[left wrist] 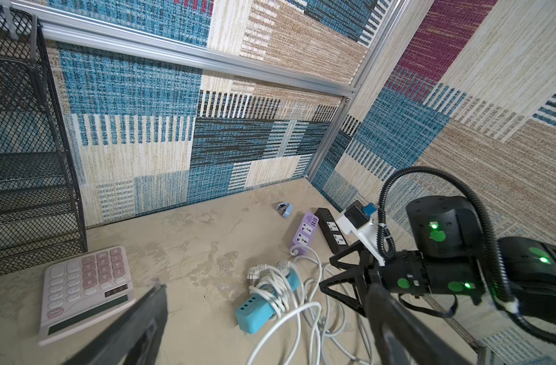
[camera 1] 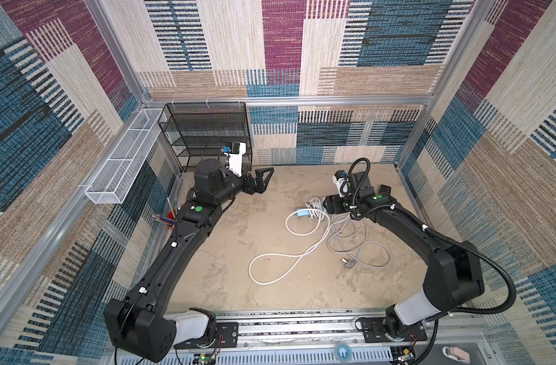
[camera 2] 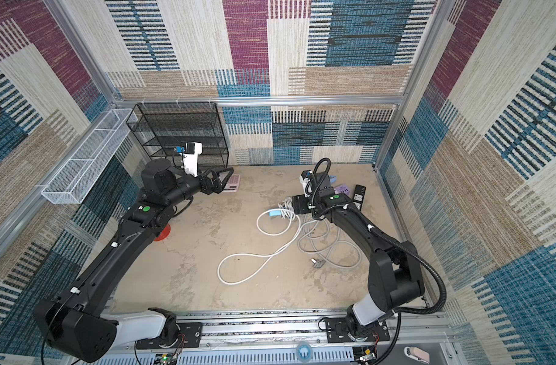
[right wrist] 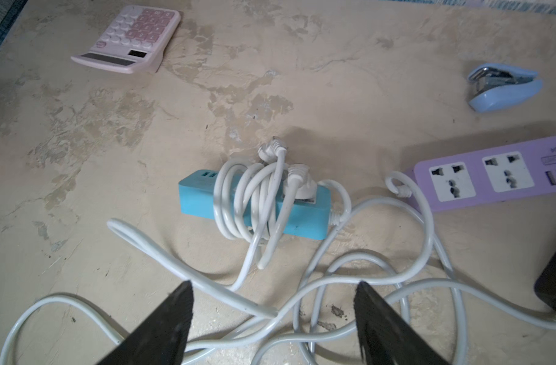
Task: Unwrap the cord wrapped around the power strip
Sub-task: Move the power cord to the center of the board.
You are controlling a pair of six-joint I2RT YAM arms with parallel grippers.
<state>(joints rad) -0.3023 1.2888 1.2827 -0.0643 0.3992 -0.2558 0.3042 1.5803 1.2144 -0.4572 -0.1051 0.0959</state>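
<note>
Blue power strip located just right of centre in a top view, white cord wound around it. Right gripper spread wide, empty, just beside strip. Left gripper spread wide, empty.

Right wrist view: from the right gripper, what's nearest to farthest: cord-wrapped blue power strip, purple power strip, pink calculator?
1. Cord-wrapped blue power strip, just ahead of right gripper.
2. Purple power strip, beside it.
3. Pink calculator, far across the table.
</note>
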